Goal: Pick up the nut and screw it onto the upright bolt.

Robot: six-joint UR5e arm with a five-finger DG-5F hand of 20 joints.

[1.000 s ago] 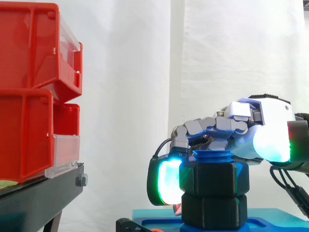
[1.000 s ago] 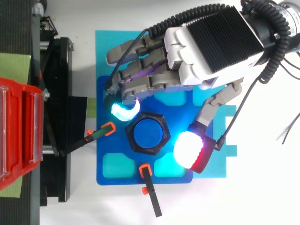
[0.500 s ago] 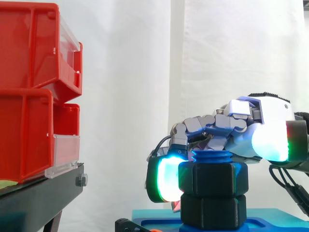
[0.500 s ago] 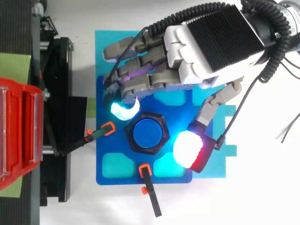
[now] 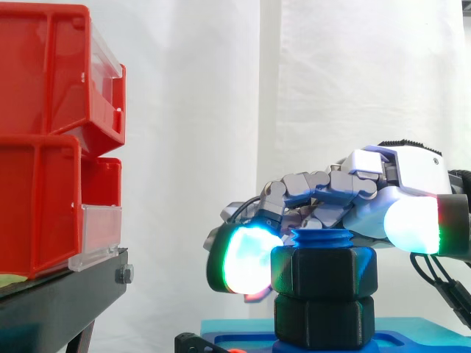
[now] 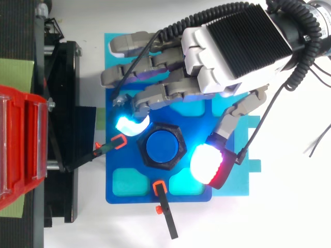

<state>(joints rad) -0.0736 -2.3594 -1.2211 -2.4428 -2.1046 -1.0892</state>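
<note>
the hand (image 6: 232, 51) sits over the blue fixture plate (image 6: 110, 163), and it has just let go: a second ago its fingers were curled down with the cyan-green pad (image 5: 243, 257) pressed to the side of the nut (image 5: 324, 272). now they are stretched out toward the plate's stand-side edge, and that pad has risen and swung away from the nut's upper corner. the thumb pad (image 6: 207, 165) has stayed where it was, clear of the opposite side. so the hand is open and holds nothing.

the nut stays threaded on the upright bolt (image 6: 164, 147) near the middle of the plate. a few blue threads show above it, and a second black hex piece (image 5: 324, 323) lies under it. i judge this as the release after a turn, so either a fresh grip for more turning follows or the screwing is about finished.

two orange-tipped clamps (image 6: 120, 141) (image 6: 160, 187) point at the nut from the plate's edges. the red bins (image 5: 44, 147) stand stacked on the black stand (image 5: 59, 301); what they hold is hidden.
</note>
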